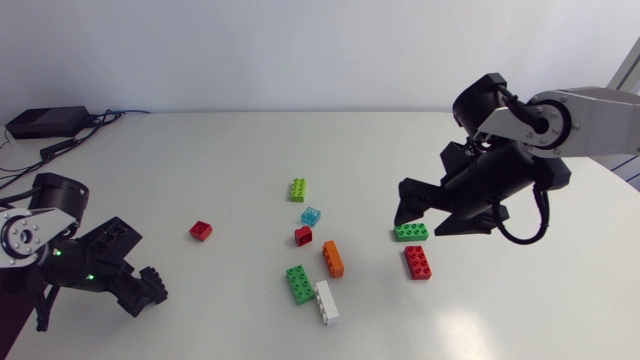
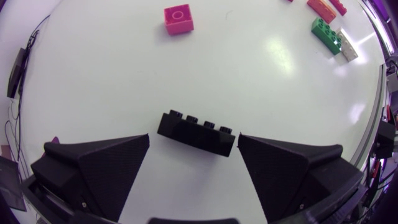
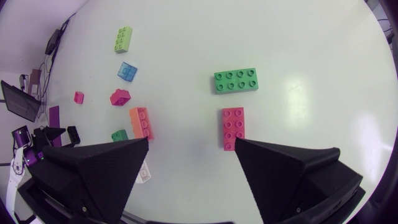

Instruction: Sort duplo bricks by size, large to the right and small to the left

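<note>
Your left gripper [image 2: 194, 137] is sitting low at the near left corner of the table [image 1: 230, 150], fingers spread wide. A black brick [image 2: 196, 133] is lying crosswise right between its tips, filling almost the whole gap; you cannot tell whether either tip is touching it.

Your right gripper [image 3: 191, 139] is hanging released over the right side, holding nothing. Just ahead of it, the long green brick [image 3: 236, 81] and the long red brick [image 3: 233, 127] are lying near each other but apart.

Toward the middle, the rest are crowding together. The orange brick [image 1: 333, 258], the dark green brick [image 1: 299, 284] and the white brick [image 1: 326, 301] are lying near one another, with white just beside dark green. The small red brick [image 1: 303, 235] and light blue brick [image 1: 311, 215] are lying just beyond them, and the lime brick [image 1: 298, 189] farther back. A lone red brick [image 1: 200, 230] is resting well apart, between the cluster and your left gripper. A black box [image 1: 45, 122] with cables is occupying the far left corner.
</note>
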